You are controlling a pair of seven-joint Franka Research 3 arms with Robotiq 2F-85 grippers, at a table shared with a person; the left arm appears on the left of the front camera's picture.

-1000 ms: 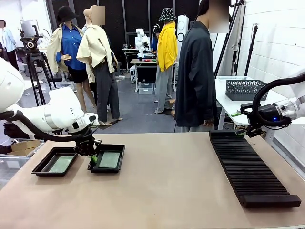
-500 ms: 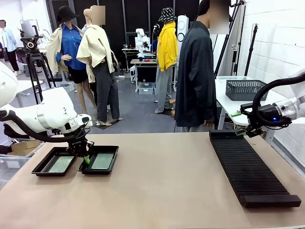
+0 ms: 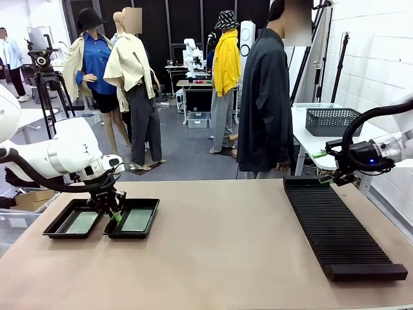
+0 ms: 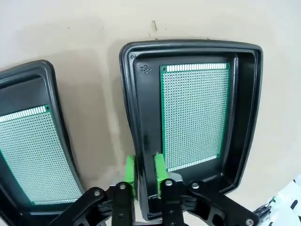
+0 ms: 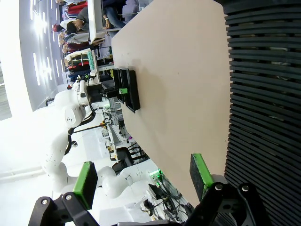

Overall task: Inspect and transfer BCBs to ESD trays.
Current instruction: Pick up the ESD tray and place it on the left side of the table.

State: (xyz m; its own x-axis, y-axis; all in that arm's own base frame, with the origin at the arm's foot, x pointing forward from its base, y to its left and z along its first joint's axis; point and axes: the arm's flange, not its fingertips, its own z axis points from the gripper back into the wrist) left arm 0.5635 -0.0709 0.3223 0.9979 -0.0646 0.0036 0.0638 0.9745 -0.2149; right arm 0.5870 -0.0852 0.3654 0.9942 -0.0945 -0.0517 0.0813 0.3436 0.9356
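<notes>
Two trays: both ESD trays sit side by side at lower left of the front view, on the table.
Boards: one green BCB lies flat on the floor of the tray at centre of the left wrist view; a second BCB lies in the tray at that view's left edge.
Left gripper: green pads straddle the left rim of the centre tray, one inside, one outside. Gap narrow; I cannot tell whether they pinch the rim or have let go.
Right gripper: jaws spread wide, nothing between them, poised over the far end of the black ribbed rack at right of the front view.
Handling, my read: boards look thin, stiff, light; perforated faces give little to grab. I would take them by opposite long edges, not the face.
Trays: glossy plastic, likely slick and light; a rim pinch could drag or tip one.
</notes>
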